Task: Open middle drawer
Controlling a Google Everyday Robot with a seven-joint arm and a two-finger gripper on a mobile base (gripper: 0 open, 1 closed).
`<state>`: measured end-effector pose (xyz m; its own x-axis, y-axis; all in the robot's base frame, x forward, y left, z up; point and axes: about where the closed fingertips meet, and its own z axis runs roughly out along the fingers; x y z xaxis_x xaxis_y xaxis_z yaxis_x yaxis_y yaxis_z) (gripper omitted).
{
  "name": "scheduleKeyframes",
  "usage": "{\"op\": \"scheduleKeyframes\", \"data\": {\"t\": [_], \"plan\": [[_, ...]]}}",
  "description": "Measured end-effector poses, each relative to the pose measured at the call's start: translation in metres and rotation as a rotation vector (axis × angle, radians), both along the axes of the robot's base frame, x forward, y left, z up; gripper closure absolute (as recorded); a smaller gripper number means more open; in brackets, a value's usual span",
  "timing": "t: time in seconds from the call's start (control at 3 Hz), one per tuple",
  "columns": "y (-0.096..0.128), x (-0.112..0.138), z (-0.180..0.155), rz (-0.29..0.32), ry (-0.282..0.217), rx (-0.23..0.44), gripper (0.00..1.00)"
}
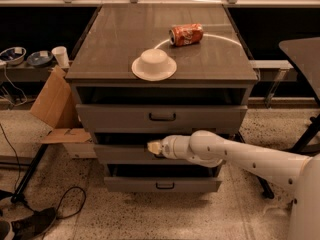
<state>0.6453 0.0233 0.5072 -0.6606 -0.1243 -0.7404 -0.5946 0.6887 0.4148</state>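
Note:
A grey cabinet (160, 39) holds three stacked grey drawers. The middle drawer (117, 154) has its front visible to the left of my arm, while its handle is hidden behind my gripper. My gripper (153, 147) is at the centre of that drawer front, at its upper edge. My white arm (235, 156) comes in from the lower right. The top drawer (120, 118) and bottom drawer (130, 184) each show a small black loop handle.
On the cabinet top there is a white upturned bowl on a plate (154, 64) and a red soda can (186, 34) lying on its side. A cardboard box (54, 104) leans at the left. Cables (65, 204) lie on the floor and a dark table (302, 54) stands at the right.

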Motion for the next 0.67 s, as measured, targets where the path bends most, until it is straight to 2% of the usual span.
{"op": "scheduleKeyframes", "data": {"t": [0.67], "plan": [[0.012,0.021,-0.020,0.003,-0.017,-0.013,1.00]]}}
